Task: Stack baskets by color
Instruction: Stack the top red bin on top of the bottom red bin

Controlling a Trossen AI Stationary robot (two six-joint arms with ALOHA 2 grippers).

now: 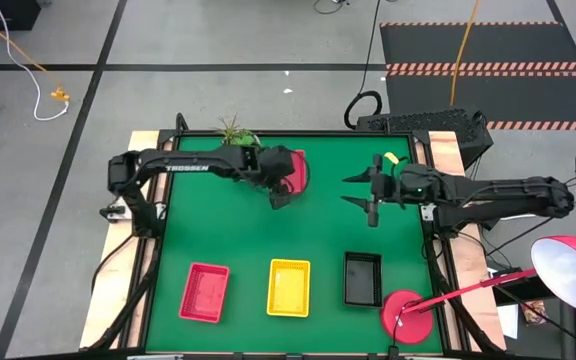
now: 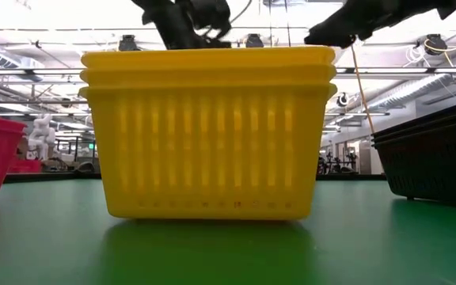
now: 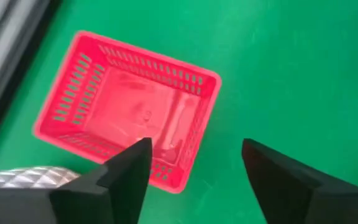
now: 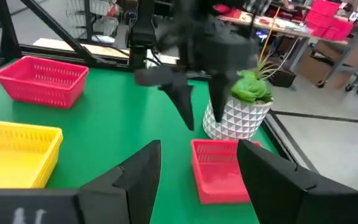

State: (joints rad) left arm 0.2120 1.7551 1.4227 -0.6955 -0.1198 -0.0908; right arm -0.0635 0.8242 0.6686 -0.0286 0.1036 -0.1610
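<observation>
A single red basket (image 1: pixel 298 172) (image 3: pixel 129 115) (image 4: pixel 219 169) rests on its bottom at the far middle of the green table, beside the white plant pot (image 4: pixel 238 115). My left gripper (image 1: pixel 280 196) (image 3: pixel 194 162) hangs open just above its near side, fingers slanting down, touching nothing. Along the near edge stand a red stack (image 1: pixel 205 292), a yellow stack (image 1: pixel 289 287) (image 2: pixel 208 131) and a black stack (image 1: pixel 362 278). My right gripper (image 1: pixel 360 190) (image 4: pixel 201 155) is raised right of centre, open and empty, pointing toward the table's left.
A round red lamp base (image 1: pixel 408 315) stands at the near right corner, with the lamp head (image 1: pixel 573 270) beyond the table's edge. Bare green table (image 1: pixel 238 235) lies between the far basket and the near row.
</observation>
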